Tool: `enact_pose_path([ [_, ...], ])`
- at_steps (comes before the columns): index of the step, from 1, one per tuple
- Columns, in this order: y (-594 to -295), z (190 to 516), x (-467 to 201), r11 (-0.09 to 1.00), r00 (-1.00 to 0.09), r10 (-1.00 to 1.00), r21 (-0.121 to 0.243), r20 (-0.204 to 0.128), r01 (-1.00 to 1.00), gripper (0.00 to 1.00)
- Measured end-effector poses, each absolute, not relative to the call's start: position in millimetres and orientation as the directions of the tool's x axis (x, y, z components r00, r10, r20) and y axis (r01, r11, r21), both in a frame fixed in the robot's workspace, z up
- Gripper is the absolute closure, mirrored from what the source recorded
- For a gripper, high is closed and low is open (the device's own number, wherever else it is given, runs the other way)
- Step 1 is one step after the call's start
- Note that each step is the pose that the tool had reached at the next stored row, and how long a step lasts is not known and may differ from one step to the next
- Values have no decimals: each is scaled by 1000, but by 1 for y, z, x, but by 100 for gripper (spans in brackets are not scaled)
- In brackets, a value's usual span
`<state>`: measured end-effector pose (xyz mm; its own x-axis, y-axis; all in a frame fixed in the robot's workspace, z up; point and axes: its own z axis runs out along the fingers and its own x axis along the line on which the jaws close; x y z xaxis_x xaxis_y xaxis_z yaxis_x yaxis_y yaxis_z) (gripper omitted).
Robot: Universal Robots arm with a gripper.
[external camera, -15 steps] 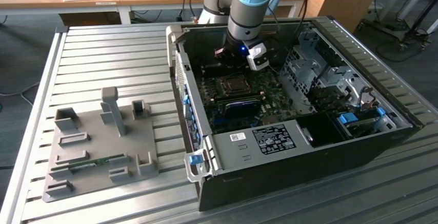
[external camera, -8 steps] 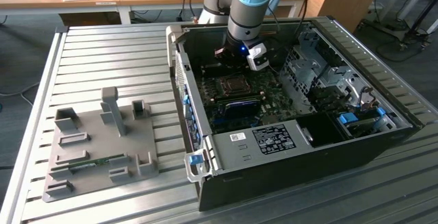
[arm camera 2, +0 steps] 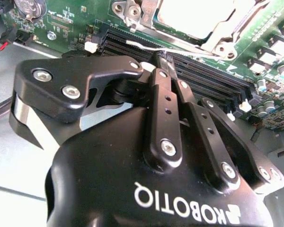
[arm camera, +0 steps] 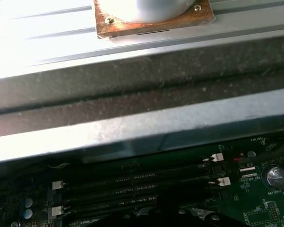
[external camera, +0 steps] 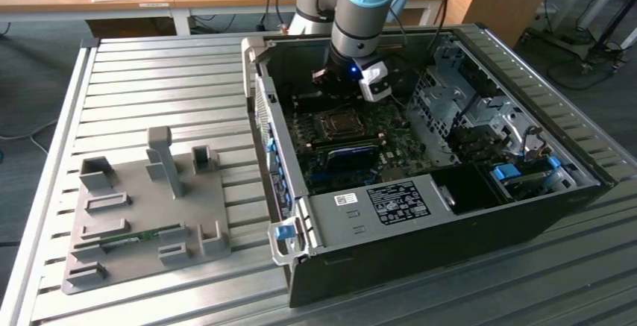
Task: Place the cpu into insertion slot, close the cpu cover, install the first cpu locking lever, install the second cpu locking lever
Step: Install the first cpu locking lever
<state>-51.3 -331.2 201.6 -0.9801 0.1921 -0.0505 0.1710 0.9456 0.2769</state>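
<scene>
Gripper jaws closed together | memory slots behind tips | cpu glare-washed, cut off at edge

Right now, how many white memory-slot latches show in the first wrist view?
4. Two latches sit at the slots' end near the coin battery; two at the opposite end. More may be hidden.

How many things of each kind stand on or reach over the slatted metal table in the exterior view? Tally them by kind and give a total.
Open computer case: 1
Grey parts tray: 1
Robot arm, reaching into the case: 1
Total: 3
</scene>
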Motion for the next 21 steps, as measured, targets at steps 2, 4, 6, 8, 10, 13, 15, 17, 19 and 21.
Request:
enact_pose_path([
  [2, -331, 204, -51, 946, -980, 192, 277, -50, 171, 89],
  [4, -331, 206, -51, 946, -980, 192, 277, -50, 171, 89],
  [6, -331, 208, -51, 946, -980, 192, 277, -50, 171, 89],
  [8, -331, 209, -51, 946, -980, 192, 277, -51, 171, 89],
  [10, -331, 210, -51, 946, -980, 192, 277, -51, 171, 89],
  [13, -331, 210, -51, 946, -980, 192, 277, -50, 171, 89],
  [15, -331, 211, -51, 946, -980, 192, 276, -50, 171, 89],
  [17, -331, 215, -51, 946, -980, 192, 277, -51, 171, 89],
  [19, -331, 219, -51, 946, -980, 192, 276, -51, 171, 89],
  [21, -331, 222, -51, 946, -980, 192, 277, -50, 171, 89],
])
